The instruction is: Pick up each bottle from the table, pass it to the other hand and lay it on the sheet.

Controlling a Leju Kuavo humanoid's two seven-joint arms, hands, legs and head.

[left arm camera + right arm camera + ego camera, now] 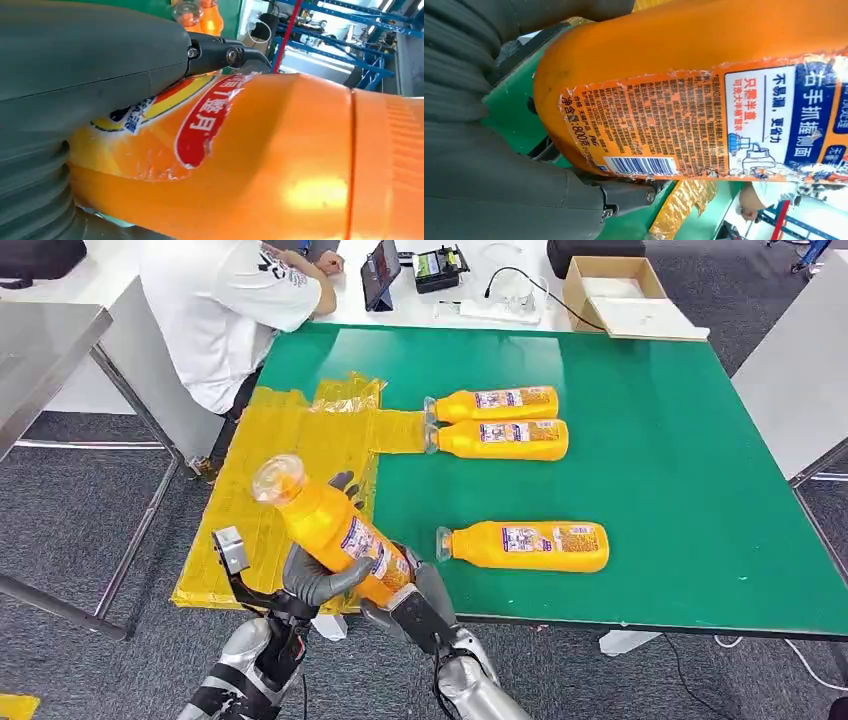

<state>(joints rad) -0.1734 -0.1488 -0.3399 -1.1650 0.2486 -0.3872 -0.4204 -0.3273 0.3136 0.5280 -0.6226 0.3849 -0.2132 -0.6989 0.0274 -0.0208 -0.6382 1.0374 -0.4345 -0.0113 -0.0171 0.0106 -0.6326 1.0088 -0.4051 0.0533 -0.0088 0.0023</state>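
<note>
An orange bottle (322, 518) with a clear cap is held tilted above the front left corner of the green table (680, 470), cap toward the yellow sheet (290, 455). My left hand (315, 578) wraps around its middle, thumb in front and dark fingers behind. My right hand (420, 608) grips its base end. The left wrist view has the bottle (275, 165) under the left hand (90, 55). In the right wrist view the labelled bottle (684, 45) lies against the right hand (499, 190). Three more bottles lie on the table: two side by side (495, 403) (500, 439), one nearer (525, 546).
A person in a white shirt (220, 300) sits at the far left corner of the table. Behind it a white desk carries a tablet (380, 275), cables and a cardboard box (610, 290). A metal table (40, 350) stands to the left, grey carpet around.
</note>
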